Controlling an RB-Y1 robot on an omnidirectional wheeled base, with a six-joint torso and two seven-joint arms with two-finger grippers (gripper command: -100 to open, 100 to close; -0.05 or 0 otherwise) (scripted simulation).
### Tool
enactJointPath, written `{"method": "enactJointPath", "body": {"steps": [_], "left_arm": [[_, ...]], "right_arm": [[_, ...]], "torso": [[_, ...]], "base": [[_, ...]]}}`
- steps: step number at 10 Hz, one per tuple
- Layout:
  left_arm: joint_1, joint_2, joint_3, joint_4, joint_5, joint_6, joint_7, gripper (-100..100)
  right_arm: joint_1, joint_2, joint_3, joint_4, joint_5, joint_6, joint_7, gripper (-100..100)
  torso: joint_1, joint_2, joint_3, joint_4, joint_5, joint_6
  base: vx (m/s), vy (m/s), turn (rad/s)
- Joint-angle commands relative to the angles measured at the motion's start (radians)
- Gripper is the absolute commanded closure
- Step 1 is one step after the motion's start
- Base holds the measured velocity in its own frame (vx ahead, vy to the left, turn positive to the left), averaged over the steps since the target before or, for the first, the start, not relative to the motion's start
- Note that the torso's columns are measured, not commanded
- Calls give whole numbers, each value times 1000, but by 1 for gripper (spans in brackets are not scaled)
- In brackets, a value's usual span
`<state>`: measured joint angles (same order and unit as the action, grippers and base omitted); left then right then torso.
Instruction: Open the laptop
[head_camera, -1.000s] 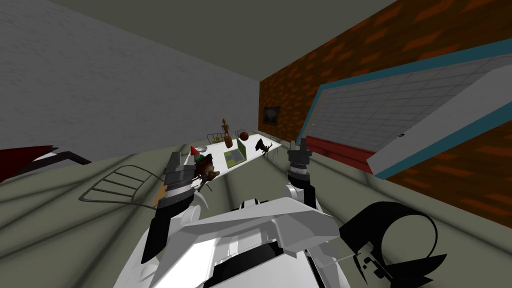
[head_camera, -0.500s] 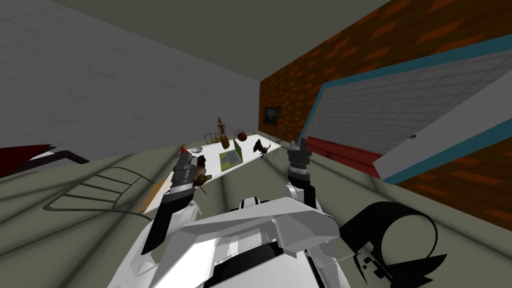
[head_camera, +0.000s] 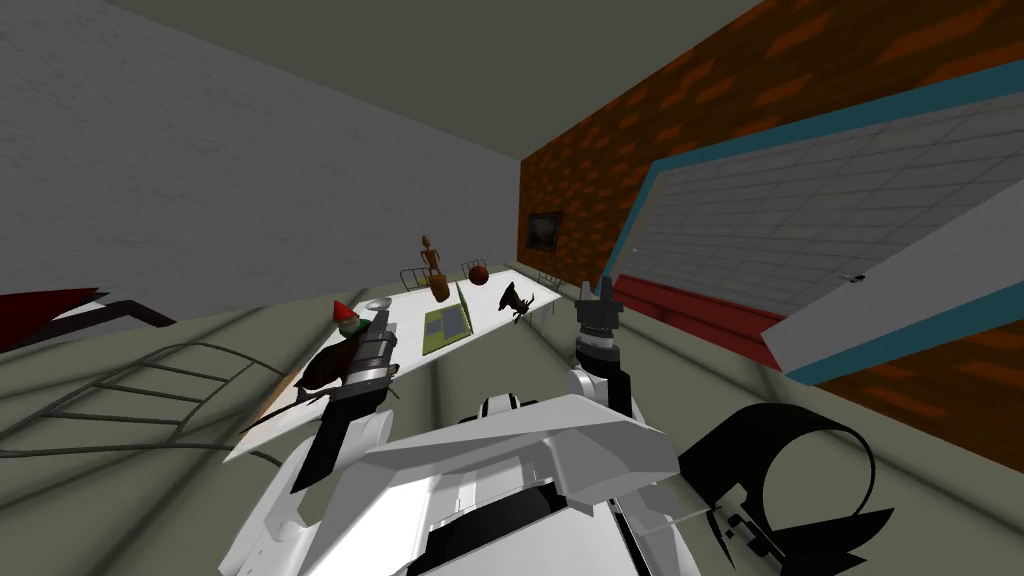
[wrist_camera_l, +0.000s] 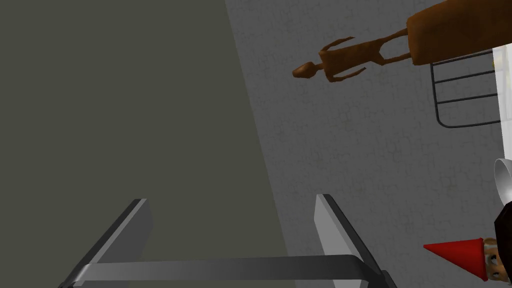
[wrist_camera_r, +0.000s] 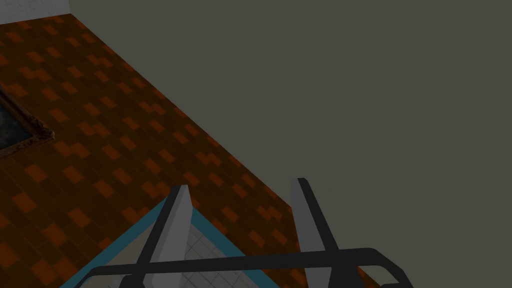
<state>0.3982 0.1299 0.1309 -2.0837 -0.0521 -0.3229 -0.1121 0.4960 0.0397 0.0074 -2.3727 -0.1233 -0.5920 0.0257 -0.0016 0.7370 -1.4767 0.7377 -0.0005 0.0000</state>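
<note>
**A:** A white table (head_camera: 488, 312) runs away from us, with a wire-backed chair (head_camera: 140, 385) off its near left corner. Where's the laptop?

**B:** The green laptop (head_camera: 447, 326) lies mid-table, well beyond both hands. Its lid seems to stand edge-on at the right side of the base, so it may be partly raised already, though I can't be sure.

**A:** Clutter?

**B:** Plenty. There's a dark bird-like ornament (head_camera: 322, 368) and a red-hatted gnome (head_camera: 347, 318) right by the left arm. Further on are a tall wooden figure (head_camera: 430, 262), a brown ball (head_camera: 478, 273) and a small bowl (head_camera: 377, 303).

**A:** Hands?

**B:** The left gripper (wrist_camera_l: 231, 199) hangs over the near end, its 2 fingers spread with nothing between them. The right gripper (wrist_camera_r: 241, 183), raised off the table's right side, is also spread and empty.

**A:** The danger?

**B:** The reach, I'd say. Sweeping the left arm forward could clip the gnome or the bowl, and thin blades on a thin lid could slip or shove the whole laptop along
</note>
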Motion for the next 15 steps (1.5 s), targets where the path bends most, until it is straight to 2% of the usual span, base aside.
{"method": "enactJointPath", "body": {"steps": [1,15], "left_arm": [[-21,-4,17,44,-14,51,-21,-100],[-112,-24,102,273,-85,303,-128,-100]], "right_arm": [[0,0,0,0,0,0,0,0],[0,0,0,0,0,0,0,0]], "torso": [[2,2,1,0,0,0],[3,2,1,0,1,0]], "base": [[114,-164,33],[112,-166,34]]}}
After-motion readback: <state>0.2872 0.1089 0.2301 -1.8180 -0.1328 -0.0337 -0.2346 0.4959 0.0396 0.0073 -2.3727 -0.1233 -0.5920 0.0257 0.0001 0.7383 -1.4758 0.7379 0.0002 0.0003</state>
